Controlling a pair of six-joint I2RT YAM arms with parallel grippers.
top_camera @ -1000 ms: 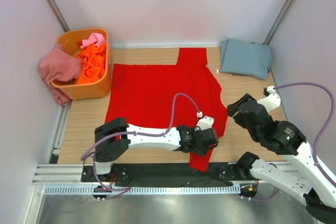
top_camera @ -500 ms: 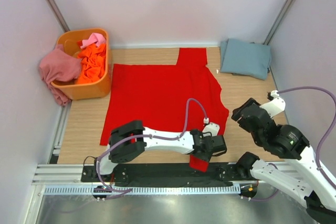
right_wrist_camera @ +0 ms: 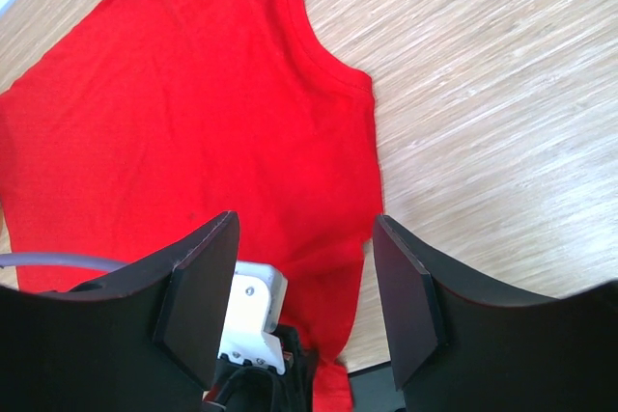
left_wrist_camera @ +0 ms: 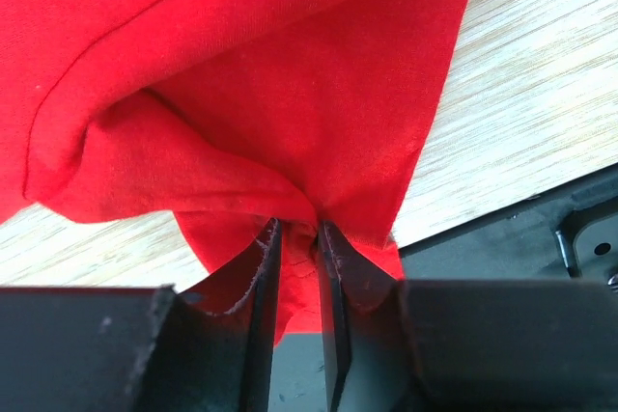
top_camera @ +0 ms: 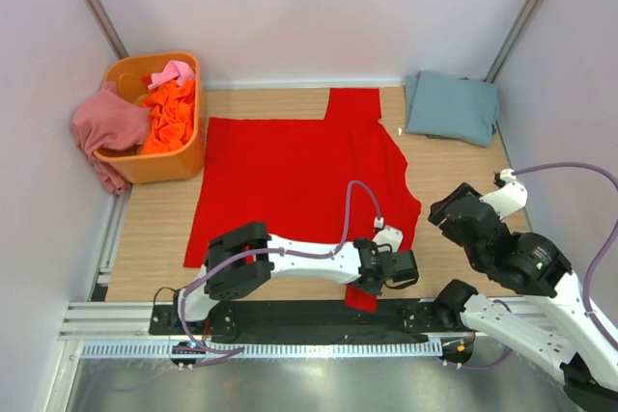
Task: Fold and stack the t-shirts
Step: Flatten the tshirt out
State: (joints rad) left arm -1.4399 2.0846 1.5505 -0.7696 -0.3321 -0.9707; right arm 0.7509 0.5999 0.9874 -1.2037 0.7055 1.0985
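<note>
A bright red t-shirt lies spread flat on the wooden table, one sleeve hanging over the near edge. My left gripper is down at that sleeve. In the left wrist view its narrow jaws pinch a bunched fold of the red cloth. My right gripper hovers open to the right of the shirt; its wrist view shows the fingers wide apart above the red shirt's edge, holding nothing. A grey-blue t-shirt lies folded at the back right.
An orange plastic tub stands at the back left with an orange shirt and a pink one inside; a dusty rose shirt hangs over its left rim. A black rail runs along the table's near edge.
My left gripper stayed at the near sleeve and its jaws closed on the red cloth. The right arm drew back a little, still open.
</note>
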